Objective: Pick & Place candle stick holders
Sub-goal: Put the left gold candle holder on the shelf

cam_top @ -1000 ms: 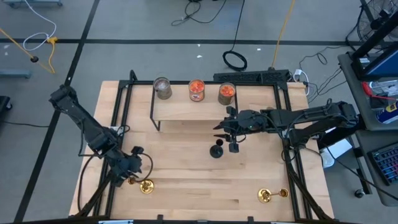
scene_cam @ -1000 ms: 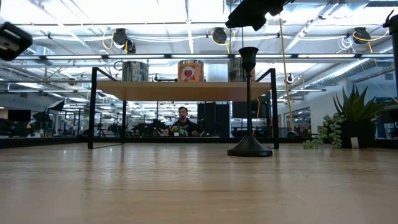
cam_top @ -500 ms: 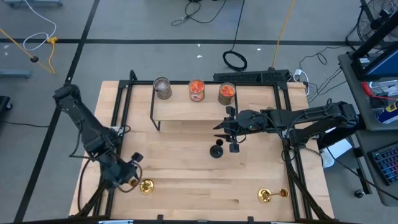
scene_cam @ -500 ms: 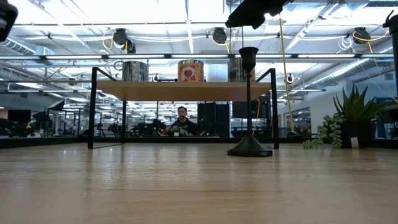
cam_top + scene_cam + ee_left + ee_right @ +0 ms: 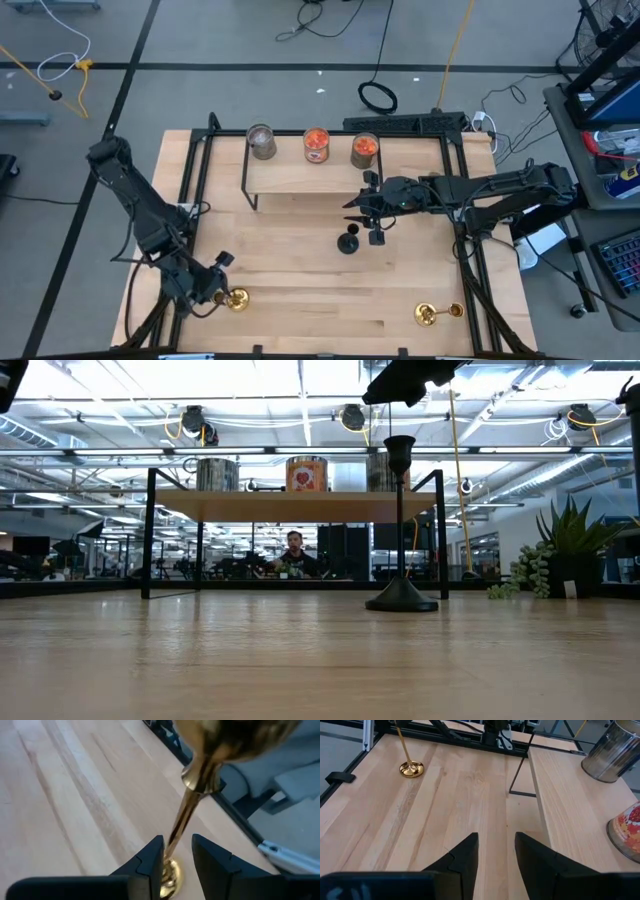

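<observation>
Table (image 5: 300,290) pale blond wood, long grain streaks. Two candle stick holders shiny gold brass — one (image 5: 236,299) near left gripper (image 5: 212,290), other (image 5: 427,315) at opposite front corner. Third holder (image 5: 348,242) matte black. Both arms and grippers dark — right gripper (image 5: 372,205) black. Shelf jars: one grey (image 5: 262,142), two orange (image 5: 316,144). Shelf frame (image 5: 245,185) black.

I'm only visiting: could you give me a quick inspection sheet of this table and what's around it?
Surface: light wooden table, nothing spilled.
Job's things: shiny gold stemmed holders front left and front right; matte black stemmed holder upright mid-table.
Clutter: three short jars on a raised wooden shelf; green potted plant.
Pincers: left pincer open astride the front-left gold stem; right pincer open above the black holder.
Cables: black coil on floor.
Surroundings: person beyond table.
</observation>
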